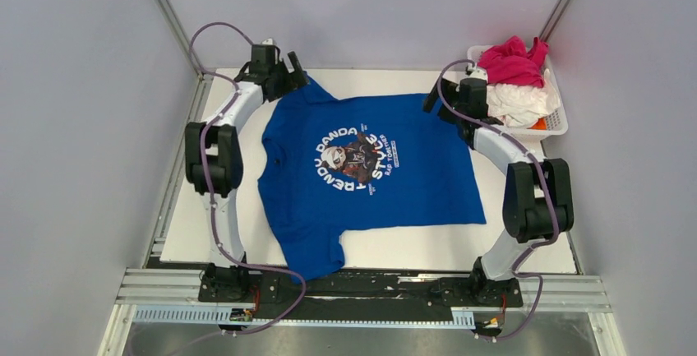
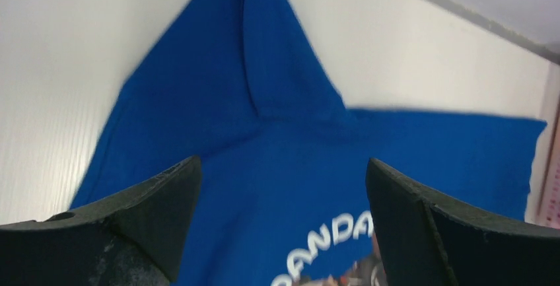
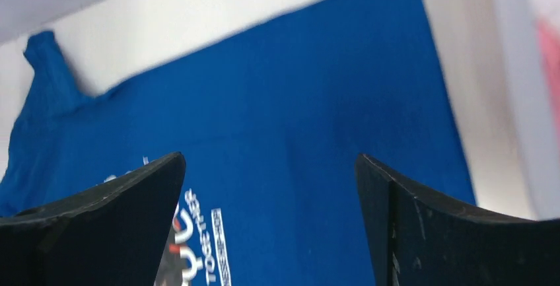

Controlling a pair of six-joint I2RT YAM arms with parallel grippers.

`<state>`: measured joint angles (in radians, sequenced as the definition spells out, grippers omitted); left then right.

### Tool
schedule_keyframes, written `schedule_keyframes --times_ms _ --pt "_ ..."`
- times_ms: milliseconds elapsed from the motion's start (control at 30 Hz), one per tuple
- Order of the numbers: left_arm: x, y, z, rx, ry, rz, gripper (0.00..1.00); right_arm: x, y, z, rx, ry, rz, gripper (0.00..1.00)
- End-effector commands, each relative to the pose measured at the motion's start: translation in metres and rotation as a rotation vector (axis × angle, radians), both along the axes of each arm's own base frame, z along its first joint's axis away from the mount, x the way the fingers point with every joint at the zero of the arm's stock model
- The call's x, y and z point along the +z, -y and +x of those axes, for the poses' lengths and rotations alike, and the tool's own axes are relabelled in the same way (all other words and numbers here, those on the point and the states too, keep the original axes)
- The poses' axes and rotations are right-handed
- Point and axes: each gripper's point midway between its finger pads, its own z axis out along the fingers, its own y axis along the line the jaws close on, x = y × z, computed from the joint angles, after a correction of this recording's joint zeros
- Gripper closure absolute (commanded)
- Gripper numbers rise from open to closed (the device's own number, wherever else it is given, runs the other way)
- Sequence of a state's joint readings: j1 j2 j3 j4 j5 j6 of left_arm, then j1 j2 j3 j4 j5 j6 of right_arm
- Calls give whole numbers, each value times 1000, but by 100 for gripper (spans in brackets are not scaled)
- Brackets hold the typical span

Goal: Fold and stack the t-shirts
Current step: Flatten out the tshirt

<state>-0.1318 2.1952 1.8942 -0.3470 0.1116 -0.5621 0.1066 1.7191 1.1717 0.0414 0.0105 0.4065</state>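
The royal blue t-shirt [image 1: 419,183] lies spread flat on the white table [image 1: 478,214], its round panda print [image 1: 353,161] facing up. My left gripper [image 1: 290,71] is open and empty above the shirt's far left sleeve; in the left wrist view the gripper [image 2: 284,167] hangs over the blue cloth [image 2: 264,101]. My right gripper [image 1: 442,93] is open and empty above the shirt's far right corner; in the right wrist view the gripper [image 3: 271,160] hangs over blue cloth [image 3: 310,101]. The magenta pink shirt [image 1: 511,62] and the white shirt [image 1: 518,103] lie crumpled in the basket.
The white lattice basket [image 1: 562,122] stands at the far right corner of the table. Grey walls and metal frame posts close in the left, back and right sides. A metal rail [image 1: 362,290] runs along the near edge with both arm bases on it.
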Motion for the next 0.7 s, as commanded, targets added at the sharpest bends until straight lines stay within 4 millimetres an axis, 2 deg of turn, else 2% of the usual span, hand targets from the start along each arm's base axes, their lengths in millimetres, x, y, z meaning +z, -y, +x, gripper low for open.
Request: schedule_keyframes --times_ms 0,33,67,100,133,167,233,467,667 --pt "7 13 -72 2 -56 -96 0 -45 -19 -53 28 -200 124 0" --pt "18 13 -84 1 -36 -102 0 -54 -20 -63 29 -240 138 0" --pt "-11 12 -104 8 -103 -100 0 -62 -21 -72 28 -272 154 0" --pt "-10 13 -113 6 -101 -109 0 -68 -24 -80 36 -294 172 0" --pt "-32 12 -131 6 -156 -112 0 -73 -27 -87 48 -315 184 0" --pt "-33 14 -136 -7 -155 -125 0 -79 -29 -93 61 -335 191 0" --pt "-61 12 -158 -5 -216 -125 0 -90 -30 -102 60 -375 196 0" --pt "-106 0 -182 36 -341 -87 0 -121 -34 -144 30 -505 268 0" --pt "-122 -32 -197 98 -392 -21 0 -132 -39 -181 -8 -581 264 0"
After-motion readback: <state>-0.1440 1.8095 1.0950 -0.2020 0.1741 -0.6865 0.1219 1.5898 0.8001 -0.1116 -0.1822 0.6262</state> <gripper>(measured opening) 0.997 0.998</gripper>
